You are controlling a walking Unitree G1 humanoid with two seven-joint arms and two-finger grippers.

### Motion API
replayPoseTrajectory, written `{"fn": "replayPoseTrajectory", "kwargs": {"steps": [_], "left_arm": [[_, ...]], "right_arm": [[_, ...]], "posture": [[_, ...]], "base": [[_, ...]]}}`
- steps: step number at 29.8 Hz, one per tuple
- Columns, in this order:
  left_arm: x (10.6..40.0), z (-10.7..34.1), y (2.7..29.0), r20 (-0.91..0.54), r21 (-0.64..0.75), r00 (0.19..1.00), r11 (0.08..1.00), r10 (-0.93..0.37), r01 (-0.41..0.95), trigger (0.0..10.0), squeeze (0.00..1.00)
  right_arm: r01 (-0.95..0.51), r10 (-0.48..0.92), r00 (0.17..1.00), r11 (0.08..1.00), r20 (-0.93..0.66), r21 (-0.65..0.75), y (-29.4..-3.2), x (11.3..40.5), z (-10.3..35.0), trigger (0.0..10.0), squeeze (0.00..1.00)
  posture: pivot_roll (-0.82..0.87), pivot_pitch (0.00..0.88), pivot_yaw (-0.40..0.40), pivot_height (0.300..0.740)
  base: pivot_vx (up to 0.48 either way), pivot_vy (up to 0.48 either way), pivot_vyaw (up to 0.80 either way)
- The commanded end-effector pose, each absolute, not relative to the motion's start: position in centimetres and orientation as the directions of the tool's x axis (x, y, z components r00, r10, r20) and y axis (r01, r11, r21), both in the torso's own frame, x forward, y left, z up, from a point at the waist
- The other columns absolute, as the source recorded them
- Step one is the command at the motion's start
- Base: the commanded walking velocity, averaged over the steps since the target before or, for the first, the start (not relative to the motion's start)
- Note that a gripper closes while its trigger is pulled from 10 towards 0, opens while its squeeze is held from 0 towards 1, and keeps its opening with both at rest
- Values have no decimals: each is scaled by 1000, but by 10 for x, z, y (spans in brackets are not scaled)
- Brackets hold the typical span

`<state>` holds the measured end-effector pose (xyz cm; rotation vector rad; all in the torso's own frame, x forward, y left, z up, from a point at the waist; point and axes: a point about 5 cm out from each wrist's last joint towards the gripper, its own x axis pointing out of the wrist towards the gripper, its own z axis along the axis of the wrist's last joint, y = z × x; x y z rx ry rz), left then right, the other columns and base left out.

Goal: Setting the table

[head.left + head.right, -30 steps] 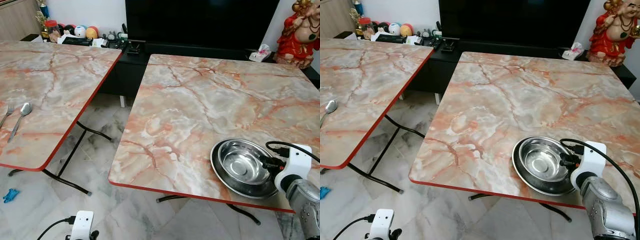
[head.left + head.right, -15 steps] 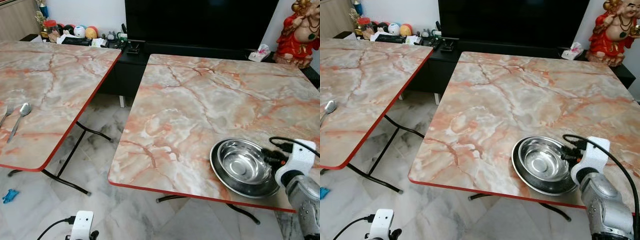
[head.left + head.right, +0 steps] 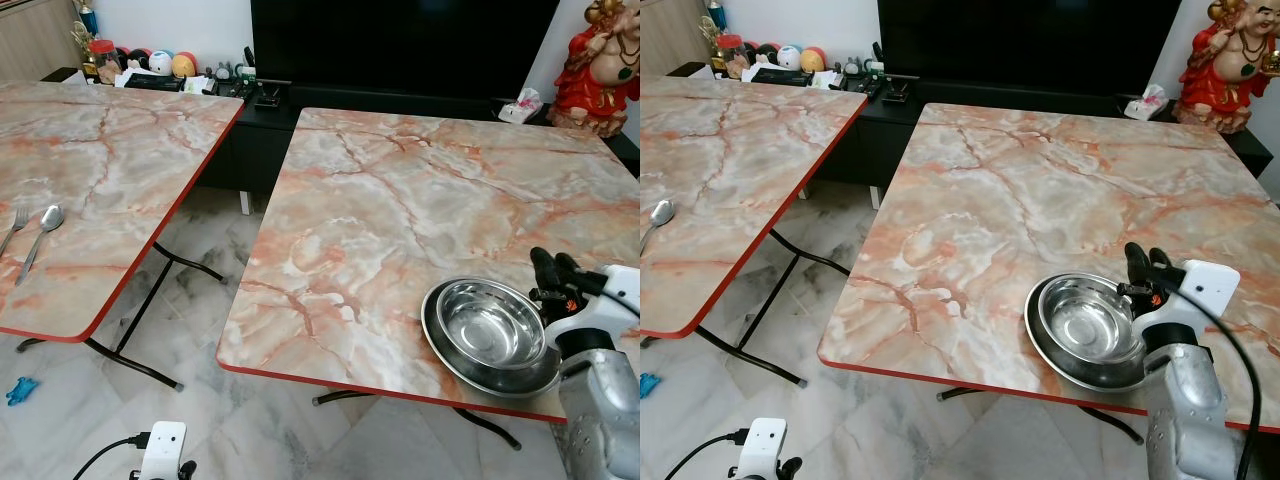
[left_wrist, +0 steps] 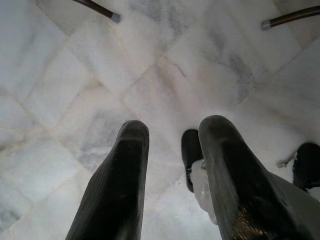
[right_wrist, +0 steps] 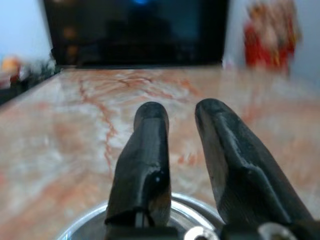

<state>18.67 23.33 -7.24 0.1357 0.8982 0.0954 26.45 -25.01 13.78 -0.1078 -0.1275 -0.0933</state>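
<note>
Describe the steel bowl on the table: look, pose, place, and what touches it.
The bowl is shiny steel, round and shallow, upright and empty, mirroring the room inside. It nests in a wider steel plate, whose rim rings it. Both sit near the middle of the front edge of the marble-patterned table. The right claw hangs just beyond its far right rim, fingers apart, touching nothing that can be seen.

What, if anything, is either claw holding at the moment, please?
Nothing. The right claw is open above the far rim of the bowl, clear of it. The left claw hangs open over the floor.
</note>
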Motion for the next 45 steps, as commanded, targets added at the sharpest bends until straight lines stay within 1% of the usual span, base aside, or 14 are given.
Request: {"fn": "replayPoseTrajectory", "kwargs": {"steps": [1, 7, 13, 15, 18, 21, 23, 27, 38, 45], "left_arm": [[185, -73, 235, -771, 170, 618, 985, 155, -35, 10000, 0], [187, -70, 240, -752, 167, 635, 983, 175, -73, 10000, 0], [189, -69, 240, -745, 160, 644, 984, 171, -76, 10000, 0], [190, -69, 238, -744, 151, 648, 986, 163, -74, 10000, 0], [190, -69, 237, -744, 149, 649, 986, 158, -70, 10000, 0], [191, -69, 236, -744, 147, 650, 987, 154, -66, 10000, 0], [191, -69, 236, -743, 140, 652, 988, 150, -67, 10000, 0], [192, -68, 236, -743, 136, 653, 988, 146, -66, 10000, 0], [193, -68, 234, -742, 120, 655, 990, 139, -75, 10000, 0], [191, -69, 234, -747, 115, 650, 990, 139, -81, 10000, 0]], "right_arm": [[79, -55, 988, 983, 147, -163, -240, 265, 132, 10000, 0], [100, -68, 987, 968, 145, -230, -230, 272, 118, 10000, 0], [171, -147, 977, 972, 151, -161, -227, 274, 100, 10000, 0], [175, -149, 976, 971, 156, -165, -224, 275, 98, 10000, 0], [200, -179, 970, 972, 164, -122, -222, 277, 97, 10000, 0], [203, -181, 968, 972, 175, -119, -221, 278, 96, 10000, 0], [218, -204, 960, 974, 190, -55, -221, 278, 98, 10000, 0], [236, -226, 952, 972, 207, -24, -223, 280, 101, 10000, 0], [209, -199, 948, 978, 247, -15, -219, 284, 110, 10000, 0], [192, -177, 951, 981, 253, -36, -217, 286, 112, 10000, 0]], "posture": [[41, 26, -29, 740], [42, 17, -29, 740], [50, 9, -30, 740], [58, 1, -30, 740], [57, 0, -28, 740], [57, 0, -28, 740], [57, 0, -23, 740], [53, 0, -20, 740], [52, 0, -23, 740], [57, 0, -27, 740]], "base": [[0, 0, 0], [0, 0, 0], [0, 0, 0], [0, 0, 0], [0, 0, 0], [0, 0, 0], [0, 0, 0], [0, 0, 0], [0, 0, 0], [0, 321, 0]]}}
